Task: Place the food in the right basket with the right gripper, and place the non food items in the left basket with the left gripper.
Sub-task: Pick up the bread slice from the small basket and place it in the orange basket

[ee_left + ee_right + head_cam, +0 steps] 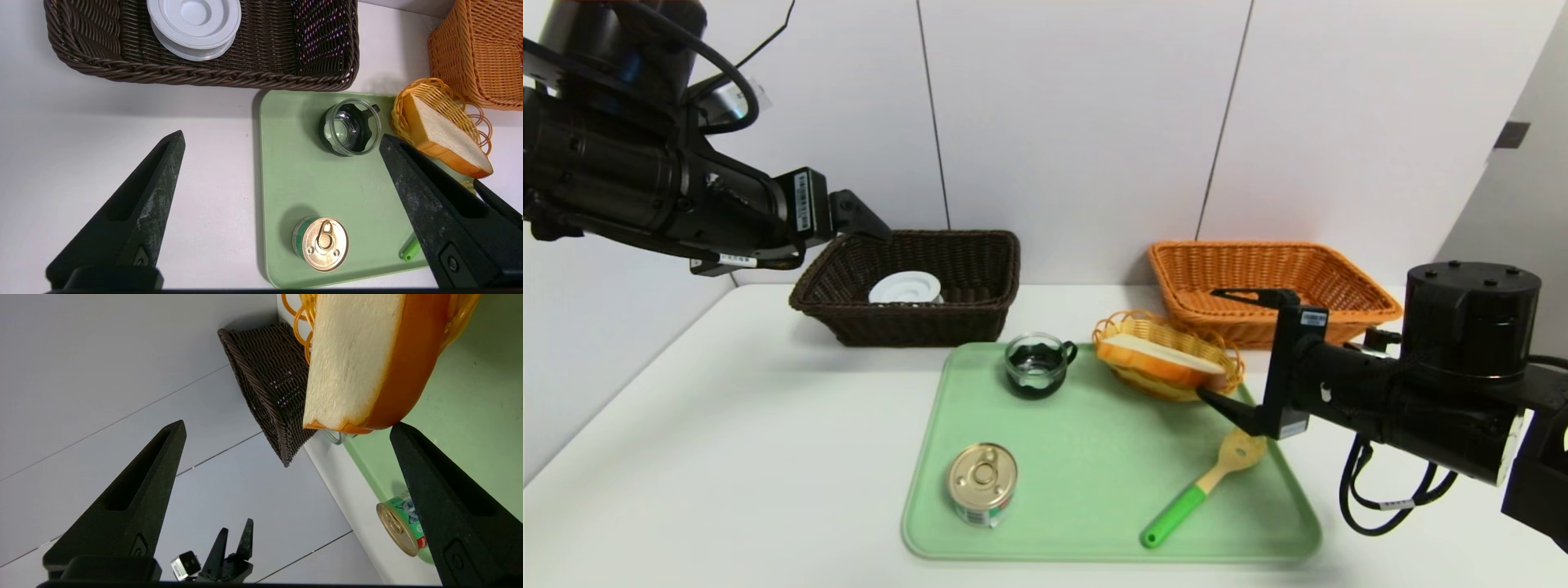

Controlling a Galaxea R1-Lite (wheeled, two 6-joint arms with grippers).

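Green tray: my wide tray (1078,457) lies on the white surface (727,425), its raised rim running round it, with bare green in the middle between the can, the cup and the spoon.
Surface edges: white stretches bare to the left of the tray; behind, the pale wall (1078,122) rises beyond both large baskets.
Right arm: it comes in from the right side, reaching inward above the right part of the tray.
Right pincer (288,424): spread wide, nothing between its fingers; one finger stands in front of the orange basket (1339,320) in the head view, the other close to the bread's end.
Bread (1160,362): the slice leans in the small yellow basket (1152,328), one end jutting past the rim toward my right pincer; whether a fingertip touches it, I cannot tell.
Left arm: it reaches in from the upper left, its end near the left corner of the dark brown basket (907,310).
Left pincer (282,132): spread wide and holding nothing.
White reel (905,287): it sits inside the dark brown basket.
Can (983,478): upright at the tray's near left, well apart from my right pincer.
Glass cup (1036,359): on the tray's far left part.
Spoon (1176,513): on the tray's right part, green handle toward the near edge, yellow head near my right pincer.
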